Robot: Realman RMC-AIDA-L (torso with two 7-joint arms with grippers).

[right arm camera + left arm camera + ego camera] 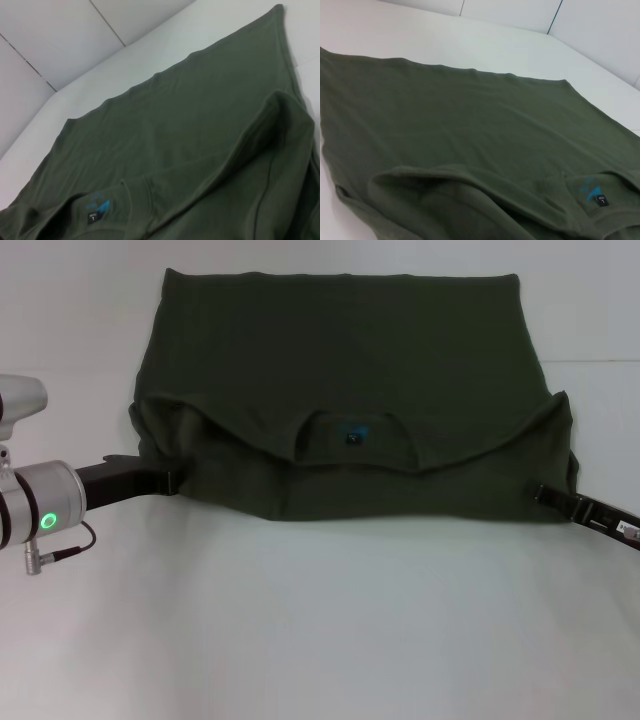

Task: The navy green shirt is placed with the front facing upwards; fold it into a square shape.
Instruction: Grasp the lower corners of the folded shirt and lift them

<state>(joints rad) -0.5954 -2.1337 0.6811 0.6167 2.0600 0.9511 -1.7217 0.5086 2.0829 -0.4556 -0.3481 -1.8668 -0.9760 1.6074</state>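
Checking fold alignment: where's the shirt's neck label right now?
In the head view the neck label sits inside the collar, near the middle of the shirt, roughly midway between the left gripper and right gripper.

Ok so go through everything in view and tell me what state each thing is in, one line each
shirt: lying on the table, collar end folded over the body, lettering not visible.
neck label: exposed inside the collar, facing up.
left gripper: at the shirt's near left edge, fingers hidden by cloth.
right gripper: at the shirt's near right edge, fingers hidden by cloth.
table: white, shirt spread on its far half.
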